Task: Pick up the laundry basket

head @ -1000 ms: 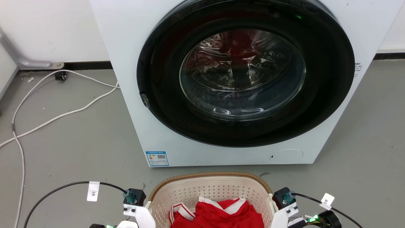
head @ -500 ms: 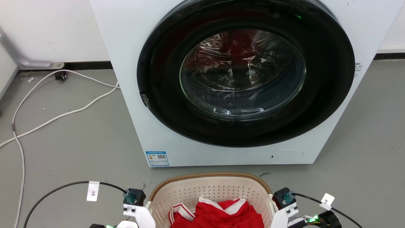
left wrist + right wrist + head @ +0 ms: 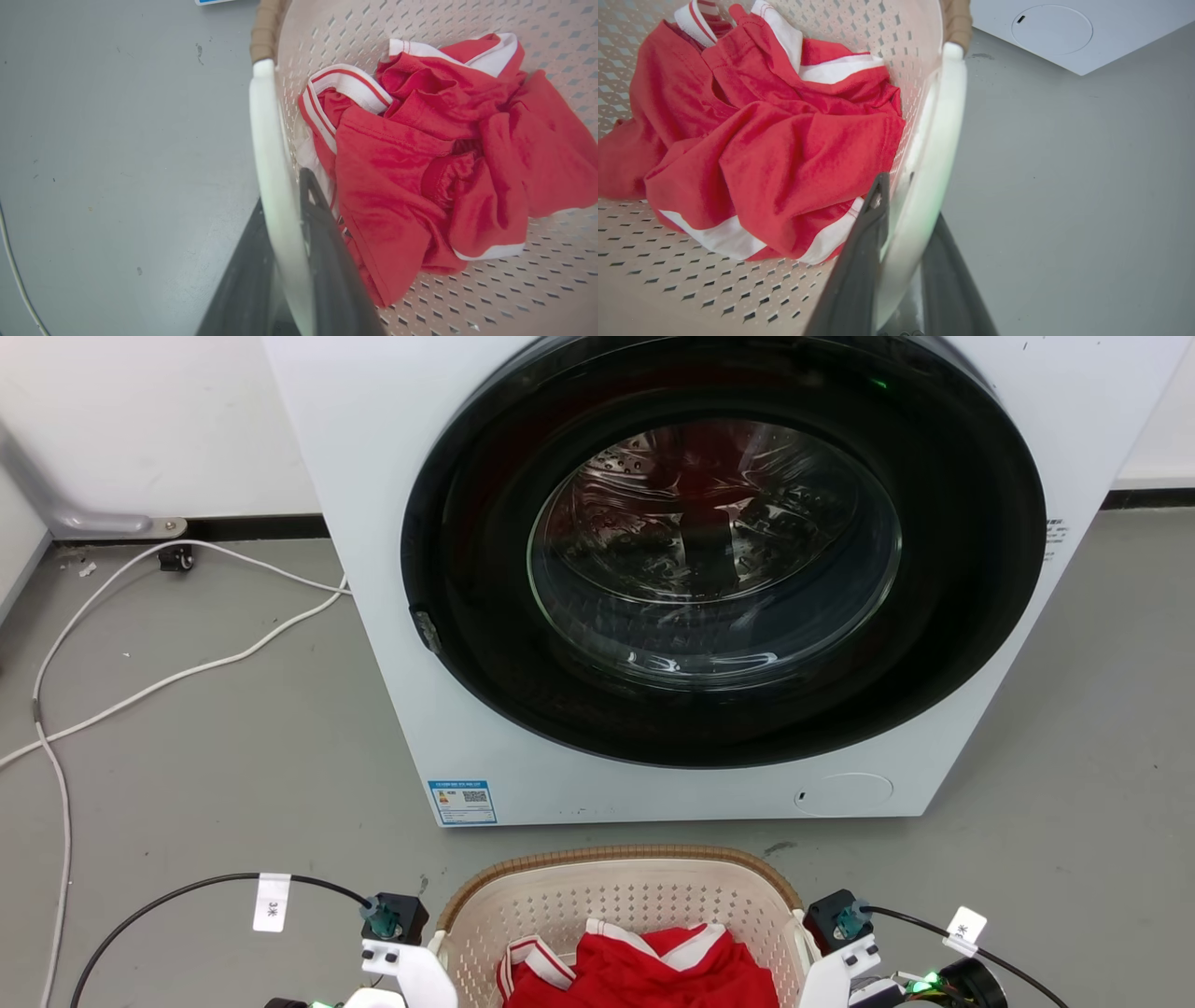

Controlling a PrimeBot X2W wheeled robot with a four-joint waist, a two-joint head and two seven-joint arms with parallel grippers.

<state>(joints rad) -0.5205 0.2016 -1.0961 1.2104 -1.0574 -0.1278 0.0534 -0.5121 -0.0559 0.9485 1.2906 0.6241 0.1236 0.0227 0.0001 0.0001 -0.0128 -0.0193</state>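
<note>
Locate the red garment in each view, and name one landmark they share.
Head view: red garment at the bottom centre, inside the laundry basket.
Left wrist view: centre-right, right of the white handle.
Right wrist view: left and centre, left of the other white handle.
Shared landmark: the basket's brown rim.

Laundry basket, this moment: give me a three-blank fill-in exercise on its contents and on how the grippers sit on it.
1. The garment in the laundry basket is ____ with white trim.
2. The left gripper straddles the white side handle: one finger inside the basket, one ____.
3. The right gripper clamps the opposite handle, whose end meets the ____ woven-look rim.
Missing: red; outside; brown.
</note>
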